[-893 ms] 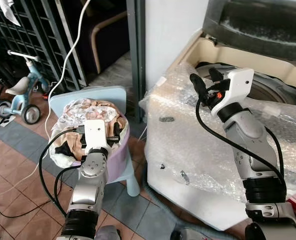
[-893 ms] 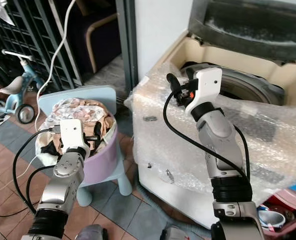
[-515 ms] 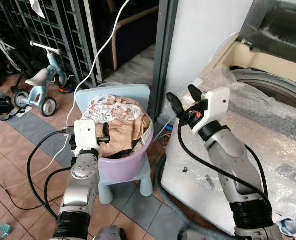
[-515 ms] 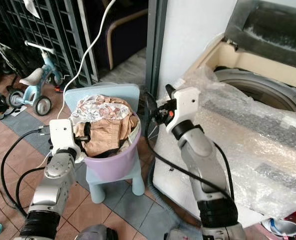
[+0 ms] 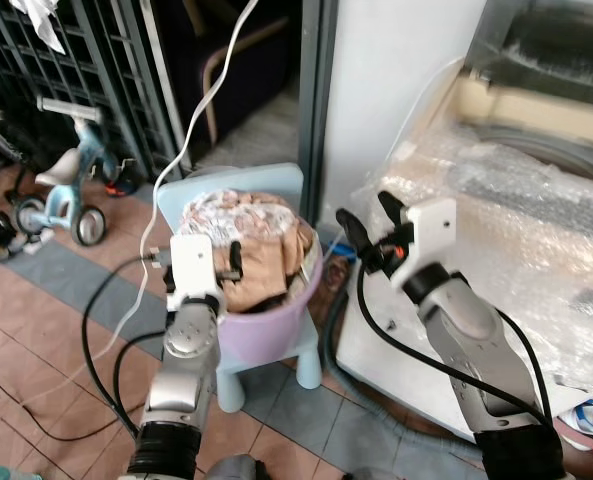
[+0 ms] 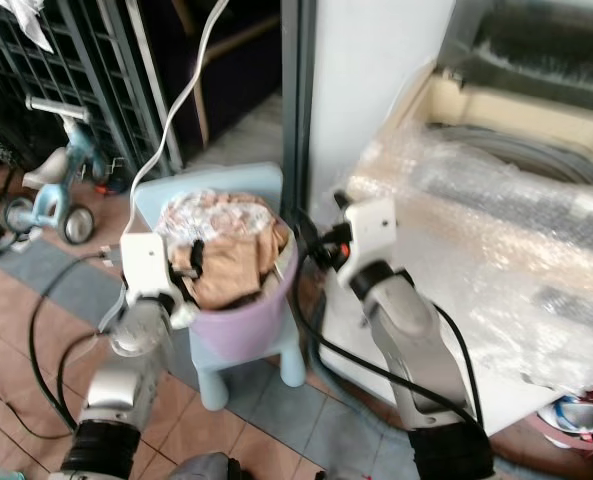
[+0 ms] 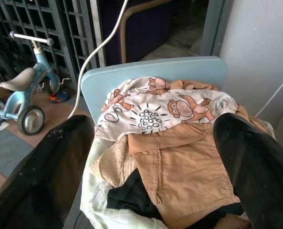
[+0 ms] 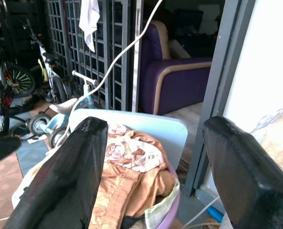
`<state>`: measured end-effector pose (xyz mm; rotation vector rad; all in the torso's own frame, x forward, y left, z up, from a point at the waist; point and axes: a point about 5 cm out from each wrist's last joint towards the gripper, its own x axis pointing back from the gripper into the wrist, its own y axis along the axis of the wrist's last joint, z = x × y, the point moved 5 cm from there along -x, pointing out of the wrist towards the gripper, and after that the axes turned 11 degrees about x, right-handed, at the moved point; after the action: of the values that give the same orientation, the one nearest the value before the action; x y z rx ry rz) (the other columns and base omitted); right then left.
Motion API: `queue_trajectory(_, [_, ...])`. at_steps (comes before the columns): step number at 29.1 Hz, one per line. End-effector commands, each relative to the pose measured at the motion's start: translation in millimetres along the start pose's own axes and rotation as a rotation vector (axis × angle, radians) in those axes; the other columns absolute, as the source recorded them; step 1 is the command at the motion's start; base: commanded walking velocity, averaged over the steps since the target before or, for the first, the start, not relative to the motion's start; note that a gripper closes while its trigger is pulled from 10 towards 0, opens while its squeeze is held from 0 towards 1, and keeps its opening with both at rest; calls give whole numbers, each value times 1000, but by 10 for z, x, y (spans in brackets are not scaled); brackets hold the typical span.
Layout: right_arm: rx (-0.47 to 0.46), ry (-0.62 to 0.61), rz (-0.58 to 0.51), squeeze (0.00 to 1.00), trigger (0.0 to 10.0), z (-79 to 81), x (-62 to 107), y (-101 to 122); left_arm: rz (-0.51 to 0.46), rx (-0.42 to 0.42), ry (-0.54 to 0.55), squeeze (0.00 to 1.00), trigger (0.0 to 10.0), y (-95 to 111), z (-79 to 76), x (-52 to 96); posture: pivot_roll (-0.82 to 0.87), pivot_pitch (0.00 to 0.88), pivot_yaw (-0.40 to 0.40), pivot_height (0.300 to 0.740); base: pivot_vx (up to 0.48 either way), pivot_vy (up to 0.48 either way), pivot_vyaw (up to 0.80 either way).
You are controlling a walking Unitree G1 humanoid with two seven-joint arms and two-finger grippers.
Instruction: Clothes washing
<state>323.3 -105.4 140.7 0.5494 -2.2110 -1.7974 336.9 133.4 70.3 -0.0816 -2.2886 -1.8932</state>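
A purple basin (image 5: 268, 318) heaped with clothes (image 5: 253, 222) stands on a light-blue child's chair (image 5: 232, 186). On top lie an orange garment (image 7: 189, 164) and a monkey-print cloth (image 7: 155, 107). My left gripper (image 5: 232, 262) is open at the basin's near left rim, its fingers (image 7: 46, 176) spread wide over the pile and holding nothing. My right gripper (image 5: 368, 226) is open too, hanging just right of the basin beside the washer's corner and facing the clothes (image 8: 131, 176). The top-loading washing machine (image 5: 516, 230), wrapped in bubble wrap, stands on the right with its lid up.
A white cable (image 5: 192, 130) hangs down past the chair to the tiled floor. A child's tricycle (image 5: 62, 186) stands at the left before a black metal grille (image 5: 66, 60). A grey door post (image 5: 316, 100) rises behind the basin. Black arm cables loop near the floor.
My right gripper has swung from over the washer's opening down to beside the basin. The head view has turned left and blurred. The left gripper stays at the basin.
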Motion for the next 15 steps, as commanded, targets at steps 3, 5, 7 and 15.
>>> queue_trajectory(3, [-1, 15, 44, 0, 10000, 94, 17, -157, -29, -6, 13, 0, 10000, 65, 103, 0, -2, 0, 13, 740, 0, 0, 717])
queue_trajectory(5, [-9, 15, 57, 0, 10000, 125, 32, -202, -30, -8, 26, 0, 10000, 63, 147, 4, 0, 0, 15, 740, 0, 0, 275])
queue_trajectory(7, [-10, 24, 61, 0, 10000, 157, 37, -219, -25, 0, 37, 0, 10000, 44, 179, 9, -1, 0, 17, 740, 180, 0, 0])
queue_trajectory(15, [6, 25, 61, 0, 10000, 188, -9, -215, -12, 13, 44, 0, 10000, 5, 189, 14, -3, 1, 17, 740, 449, 0, 0])
